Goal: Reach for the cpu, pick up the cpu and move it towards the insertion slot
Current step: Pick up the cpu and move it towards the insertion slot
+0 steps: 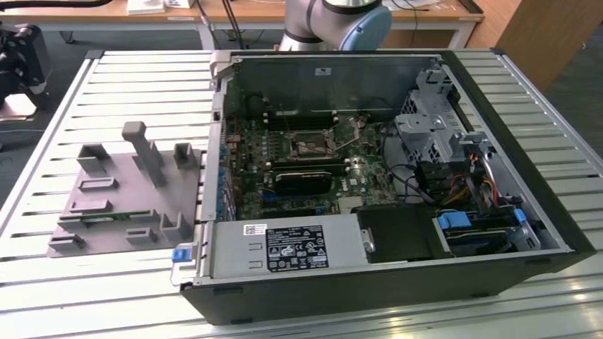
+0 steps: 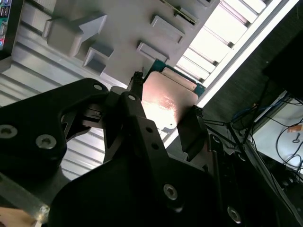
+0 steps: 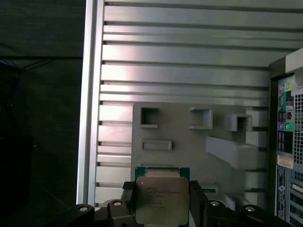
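Note:
In both wrist views my gripper (image 3: 162,204) is shut on the cpu (image 3: 162,196), a thin square chip with a silvery top and a green rim. One black finger (image 3: 127,201) presses on each of two opposite edges. The chip (image 2: 168,101) hangs well above the grey plastic fixture (image 3: 189,142), clear of it, in the gripper (image 2: 165,111). In the exterior view the insertion slot (image 1: 309,145), a square metal-framed socket with a dark centre, lies on the green board inside the open computer case (image 1: 377,176). The fixture (image 1: 123,205) lies to the case's left in that view.
The case and fixture rest on a ribbed metal table (image 1: 141,85). A green memory stick (image 1: 109,219) lies on the fixture. Inside the case are a black card (image 1: 301,180), a drive cage (image 1: 428,134) and cables. The arm's base (image 1: 339,21) stands behind the case.

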`<state>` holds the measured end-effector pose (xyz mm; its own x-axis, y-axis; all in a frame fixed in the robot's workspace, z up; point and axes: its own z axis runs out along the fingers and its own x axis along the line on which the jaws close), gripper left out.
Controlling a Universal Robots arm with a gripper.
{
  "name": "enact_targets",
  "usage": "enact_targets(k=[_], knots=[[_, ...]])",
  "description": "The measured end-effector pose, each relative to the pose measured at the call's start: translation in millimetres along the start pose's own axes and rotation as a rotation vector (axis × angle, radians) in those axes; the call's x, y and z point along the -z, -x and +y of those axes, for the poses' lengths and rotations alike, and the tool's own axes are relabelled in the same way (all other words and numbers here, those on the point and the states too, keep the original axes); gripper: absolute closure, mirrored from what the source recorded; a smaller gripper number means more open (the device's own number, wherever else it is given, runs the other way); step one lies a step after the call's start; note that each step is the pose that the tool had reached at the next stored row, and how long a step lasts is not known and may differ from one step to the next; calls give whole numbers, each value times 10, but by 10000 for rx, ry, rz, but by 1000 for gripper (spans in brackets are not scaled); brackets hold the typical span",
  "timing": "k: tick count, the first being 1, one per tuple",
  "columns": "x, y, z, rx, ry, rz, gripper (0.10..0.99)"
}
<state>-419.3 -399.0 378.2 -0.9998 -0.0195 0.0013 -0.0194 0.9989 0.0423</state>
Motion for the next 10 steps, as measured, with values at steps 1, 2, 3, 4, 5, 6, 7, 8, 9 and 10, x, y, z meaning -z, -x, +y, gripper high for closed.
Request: enact_targets(k=[1, 2, 3, 4, 5, 6, 7, 8, 9, 10], knots=[[26, 0, 2, -2, 0, 1, 545], [51, 0, 5, -4, -1, 1, 545], [78, 0, 8, -5, 0, 0, 545], [108, 0, 10, -7, 0, -1, 545], [138, 0, 12, -10, 0, 1, 545], [163, 0, 14, -14, -1, 1, 545], [182, 1, 14, -16, -1, 1, 545], [188, 8, 15, -19, 1, -2, 545], [188, 19, 15, -21, 1, -2, 545], [189, 32, 15, -21, 1, -1, 545]])
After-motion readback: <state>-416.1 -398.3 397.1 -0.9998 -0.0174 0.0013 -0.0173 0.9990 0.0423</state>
